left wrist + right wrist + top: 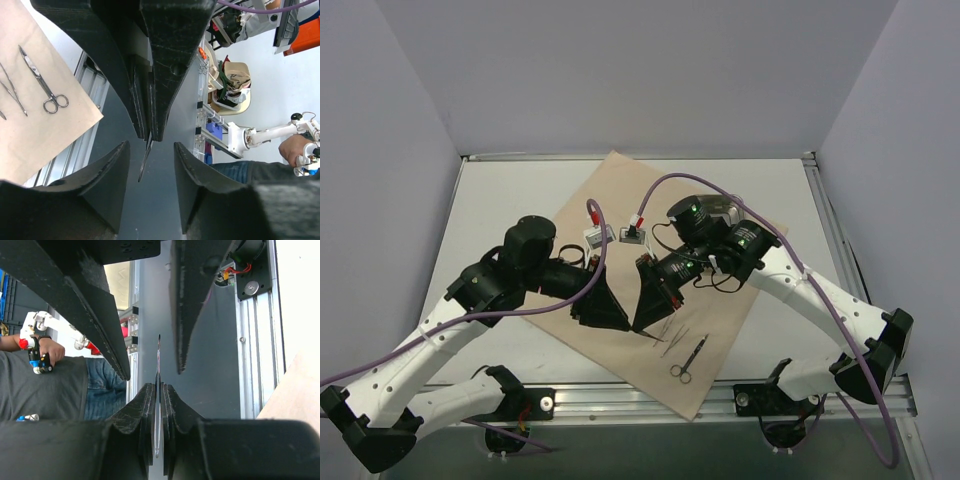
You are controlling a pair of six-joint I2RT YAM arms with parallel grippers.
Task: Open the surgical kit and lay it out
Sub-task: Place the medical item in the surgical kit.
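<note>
The beige wrap sheet (620,200) lies spread open as a large diamond. Scissors (686,361) and tweezers (672,334) lie on its near corner, and both show in the left wrist view, scissors (44,82) and tweezers (12,91). My right gripper (640,326) (159,388) is shut on a thin metal instrument (159,352), seen edge-on and held above the sheet. My left gripper (618,322) (150,162) is open. Its fingers stand either side of that instrument's tip (144,164) without touching it. A steel tray (728,204) is mostly hidden behind the right wrist.
The table's metal rail (620,400) runs along the near edge, just under the sheet's near corner. White walls close in the left, right and back. A person stands beyond the near edge (45,385).
</note>
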